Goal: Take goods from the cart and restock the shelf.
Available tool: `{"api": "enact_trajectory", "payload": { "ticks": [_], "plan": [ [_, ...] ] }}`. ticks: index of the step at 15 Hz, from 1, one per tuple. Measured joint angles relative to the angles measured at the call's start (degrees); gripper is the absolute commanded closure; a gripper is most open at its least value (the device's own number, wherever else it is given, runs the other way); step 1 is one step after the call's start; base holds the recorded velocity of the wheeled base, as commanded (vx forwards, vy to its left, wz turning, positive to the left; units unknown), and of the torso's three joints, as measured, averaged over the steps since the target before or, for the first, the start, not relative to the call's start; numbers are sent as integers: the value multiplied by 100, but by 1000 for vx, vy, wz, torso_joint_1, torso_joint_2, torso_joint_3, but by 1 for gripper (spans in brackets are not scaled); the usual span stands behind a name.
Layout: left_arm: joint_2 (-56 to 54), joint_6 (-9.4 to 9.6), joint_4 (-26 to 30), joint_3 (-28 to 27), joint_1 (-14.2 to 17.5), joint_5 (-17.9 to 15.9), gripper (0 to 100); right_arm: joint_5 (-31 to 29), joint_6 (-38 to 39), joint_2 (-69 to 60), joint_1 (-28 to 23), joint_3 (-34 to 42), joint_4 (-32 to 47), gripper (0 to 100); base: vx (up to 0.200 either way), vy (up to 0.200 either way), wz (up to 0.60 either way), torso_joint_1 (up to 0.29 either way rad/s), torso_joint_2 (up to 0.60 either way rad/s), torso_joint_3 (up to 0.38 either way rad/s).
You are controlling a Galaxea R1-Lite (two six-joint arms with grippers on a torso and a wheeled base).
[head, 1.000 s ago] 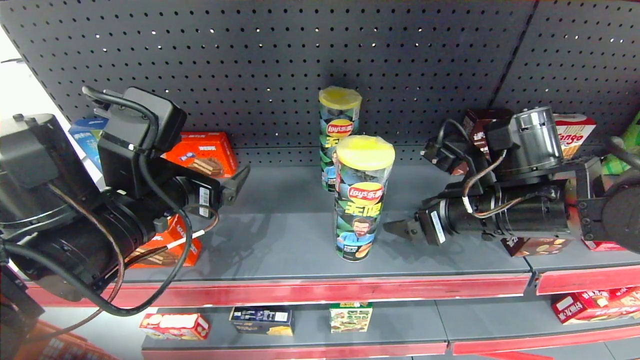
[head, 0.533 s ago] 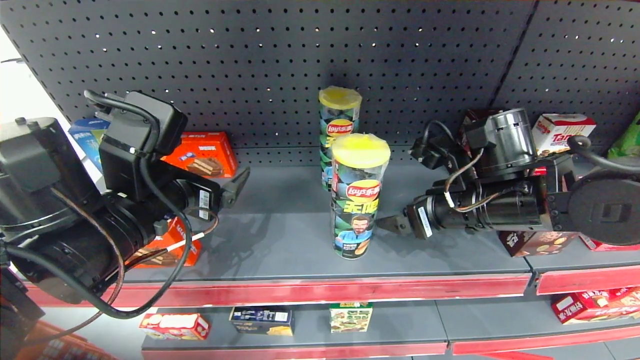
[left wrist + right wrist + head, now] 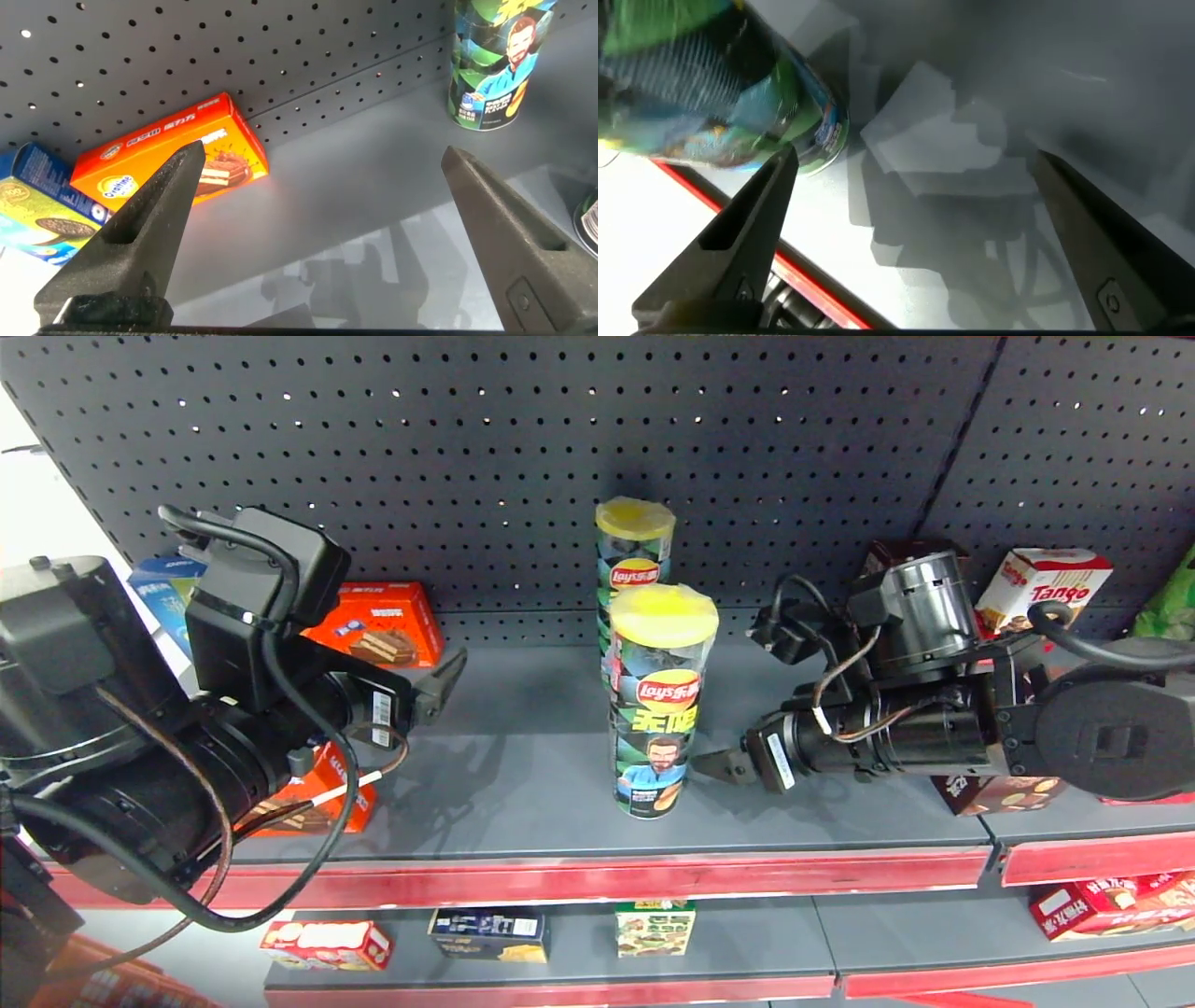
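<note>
While right end effector (image 3: 721,766) sits just beside it, fingers apart, chip can (image 3: 656,709) stands mid-frame, axis vertical, lid up; left end effector (image 3: 322,157) likewise apart.

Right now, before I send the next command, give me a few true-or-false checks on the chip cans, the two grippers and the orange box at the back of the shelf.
1. The front chip can and the rear chip can both stand upright on the upper shelf. True.
2. The right gripper is shut on the front chip can. False: its jaws are open and the can stands beside it, not between them.
3. The left gripper is open and holds nothing. True.
4. The front chip can has no lid. False: a yellow lid covers it.
5. The orange box at the back sits to the right of the cans. False: it sits to their left, by the pegboard.
</note>
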Motion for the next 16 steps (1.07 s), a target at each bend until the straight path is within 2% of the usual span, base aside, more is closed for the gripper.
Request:
{"api": "enact_trajectory", "payload": {
  "ticks": [6,16],
  "plan": [
    [0,0,-6,-2,0,2,0,4,-5,28,-160,-107,2,0,0,0,0,0,0,0],
    [0,0,-9,-2,5,0,0,11,-7,271,17,-221,-166,0,0,0,0,0,0,0]
  ]
}}
